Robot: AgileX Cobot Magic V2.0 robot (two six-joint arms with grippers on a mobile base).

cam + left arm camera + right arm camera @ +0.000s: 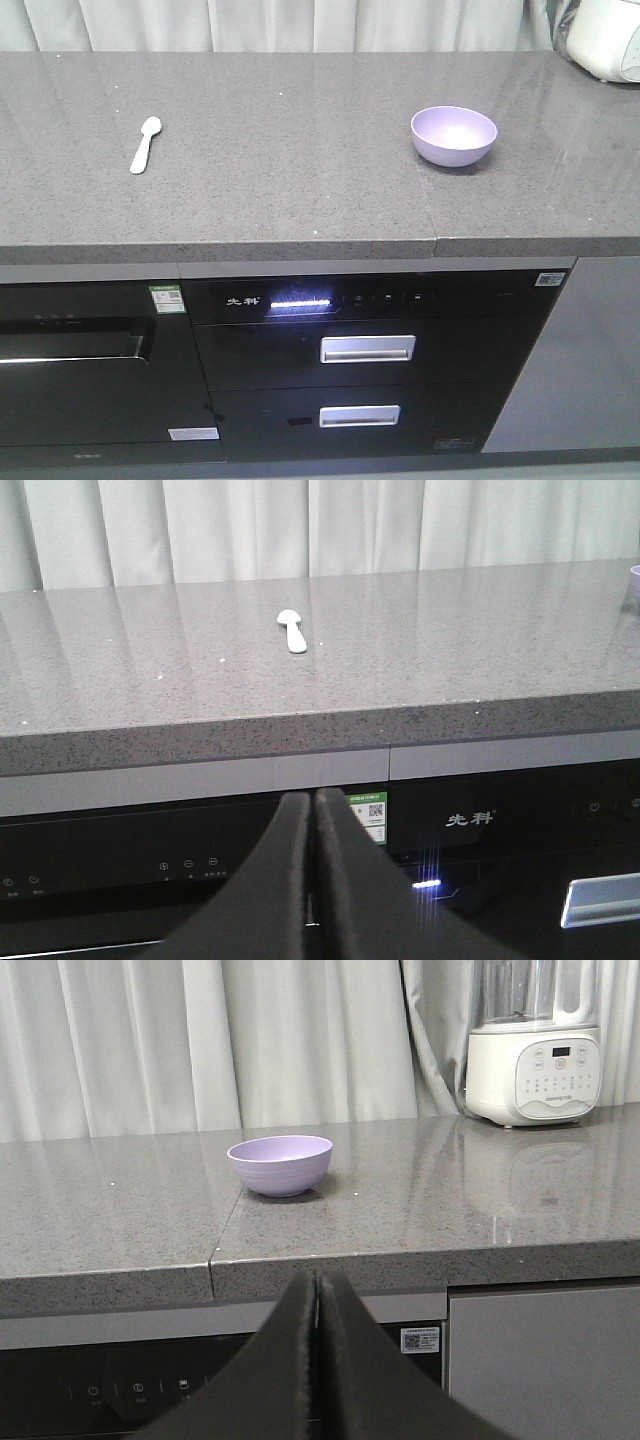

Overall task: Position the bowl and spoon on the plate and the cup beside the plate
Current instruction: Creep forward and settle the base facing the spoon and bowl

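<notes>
Resting on speckled counter (300, 180) are matte round bowl (453, 135), spoon (146, 144) (end effectors (312, 805) (317, 1282) closed)

Front view overlooks the bench (300, 200) from above; low wrist views face its edge, sharing spoon (146, 144) left, bowl (453, 136) right.

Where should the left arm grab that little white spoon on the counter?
Take the spoon by its handle, coming straight down. It lies flat on the countertop with the scoop at the far end, so only the slim handle's long sides offer a pinch.
</notes>
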